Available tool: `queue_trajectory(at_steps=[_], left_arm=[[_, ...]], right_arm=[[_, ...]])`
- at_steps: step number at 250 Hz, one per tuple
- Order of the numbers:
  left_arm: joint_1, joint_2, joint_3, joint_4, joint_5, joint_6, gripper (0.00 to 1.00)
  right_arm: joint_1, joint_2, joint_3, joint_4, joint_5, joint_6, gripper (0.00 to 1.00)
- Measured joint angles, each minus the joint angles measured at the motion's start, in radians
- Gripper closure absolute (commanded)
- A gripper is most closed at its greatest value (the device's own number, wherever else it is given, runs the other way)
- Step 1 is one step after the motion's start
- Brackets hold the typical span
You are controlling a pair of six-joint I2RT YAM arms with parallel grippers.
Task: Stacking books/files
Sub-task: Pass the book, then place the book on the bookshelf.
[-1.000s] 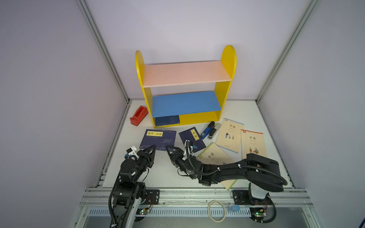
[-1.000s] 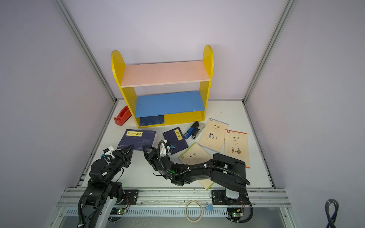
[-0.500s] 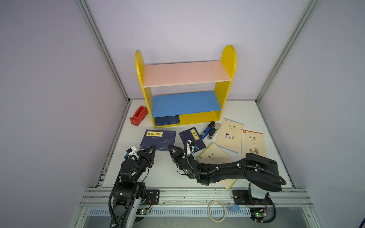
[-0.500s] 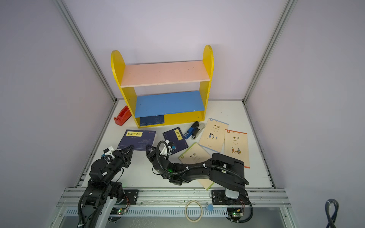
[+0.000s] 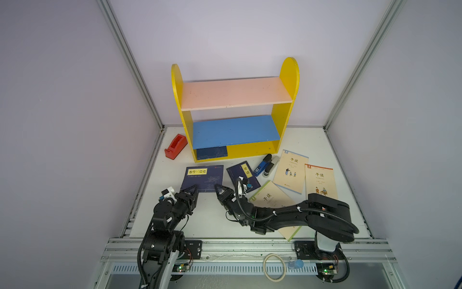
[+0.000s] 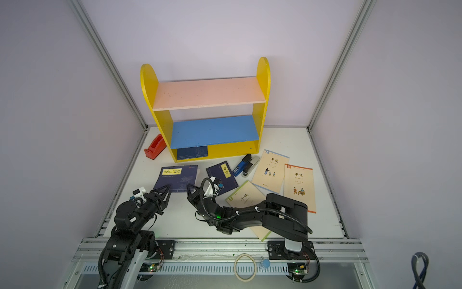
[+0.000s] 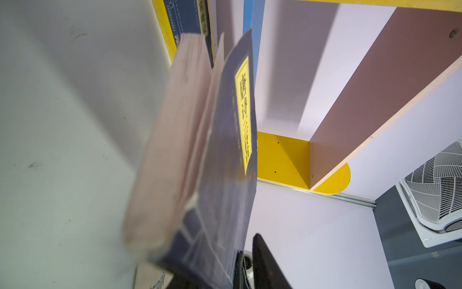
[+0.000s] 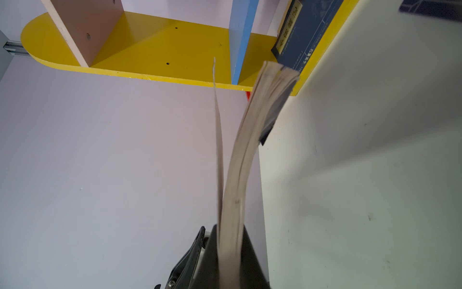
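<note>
Book (image 5: 203,175) held at its near edge, in front of the shelf (image 5: 235,95).
Right hand (image 5: 220,187) clamps its pages; left hand (image 5: 192,189) stands narrowly parted around the same edge.

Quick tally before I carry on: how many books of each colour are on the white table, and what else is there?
Navy books: 3 (one in the shelf's bottom compartment)
Cream books: 3
Blue-and-black stapler: 1
Grey-and-black stapler: 1
Red tape dispenser: 1
Yellow shelf unit: 1
Total: 10
</note>
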Motion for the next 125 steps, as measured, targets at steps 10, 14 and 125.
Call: queue_trajectory(at_steps=[10, 14, 125], left_arm=[[0.012, 0.000, 0.006, -0.013, 0.002, 0.003, 0.27], [0.018, 0.001, 0.008, -0.018, 0.003, 0.003, 0.25], [0.391, 0.609, 0.147, 0.051, 0.230, 0.161, 0.09]], right_arm=[[-0.010, -0.018, -0.026, 0.013, -0.013, -0.023, 1.00], [-0.017, -0.027, -0.038, 0.020, -0.022, -0.034, 1.00], [-0.324, -0.124, -0.314, 0.246, -0.349, -0.160, 1.00]])
